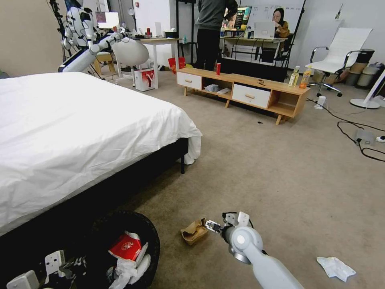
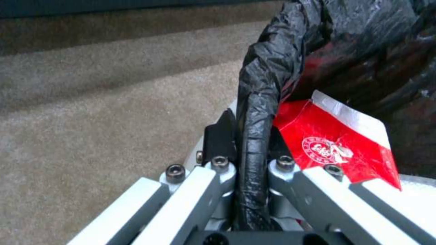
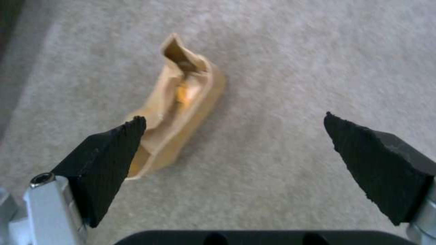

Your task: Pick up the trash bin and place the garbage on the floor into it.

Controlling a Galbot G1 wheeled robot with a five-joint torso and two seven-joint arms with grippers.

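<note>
A white-sheeted bed (image 1: 80, 124) stands near a low wooden cabinet (image 1: 244, 90).

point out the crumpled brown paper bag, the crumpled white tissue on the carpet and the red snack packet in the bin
Crumpled brown paper bag (image 3: 182, 112): right wrist view, on its creased middle.
Crumpled white tissue (image 1: 335, 267): head view, on its middle, lying on the carpet.
Flat red snack packet (image 2: 331, 146): left wrist view, on its printed red face.
</note>
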